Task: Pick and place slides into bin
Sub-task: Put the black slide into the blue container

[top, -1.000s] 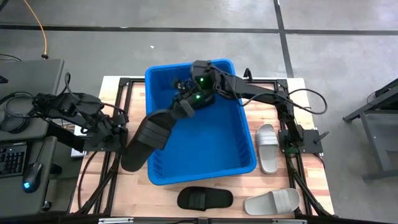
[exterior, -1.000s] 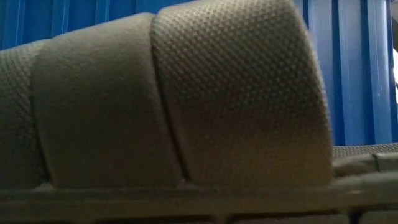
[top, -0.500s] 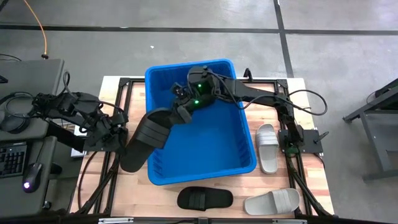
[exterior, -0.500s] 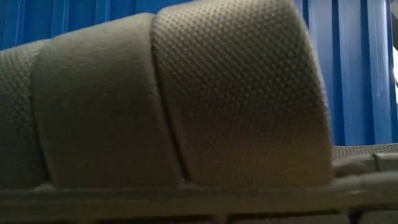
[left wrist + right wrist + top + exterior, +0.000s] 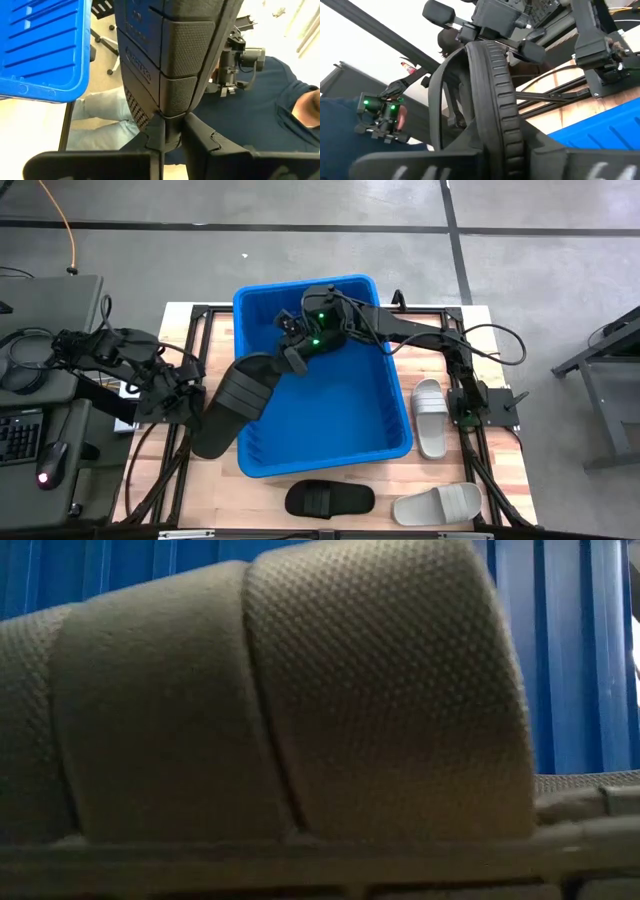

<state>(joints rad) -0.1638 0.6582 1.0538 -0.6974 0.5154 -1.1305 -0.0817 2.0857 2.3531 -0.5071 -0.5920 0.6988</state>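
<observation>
A black slide (image 5: pixel 238 395) hangs in the air across the left wall of the blue bin (image 5: pixel 345 425), held at both ends. My left gripper (image 5: pixel 198 420) is shut on the end outside the bin. My right gripper (image 5: pixel 292 358) reaches over the bin and is shut on the other end. A second black slide (image 5: pixel 330 500) and a light grey slide (image 5: pixel 438 502) lie flat on the table in front of the bin. Another grey slide (image 5: pixel 430 417) lies to its right. My left gripper pinches the slide's end (image 5: pixel 166 112) between its two fingers, coming about level from the table's left. The slide runs away from the fingers, lifted clear. My right gripper has the slide's other end, by the ribbed edge of its sole (image 5: pixel 495 125), with a finger on each side. It comes from the right, about level.
The low view is filled by the textured strap of a slide (image 5: pixel 280 700) right before the camera, with the bin's ribbed wall (image 5: pixel 570 650) behind. A person in a dark blue top (image 5: pixel 280 100) is beyond the table. A desk with a keyboard and a mouse (image 5: pixel 45 460) stands at the left.
My right gripper's head has swung a little toward the table's left, at the slide's end over the bin. The slide stays lifted across the bin's left wall, and its outer end has shifted slightly.
</observation>
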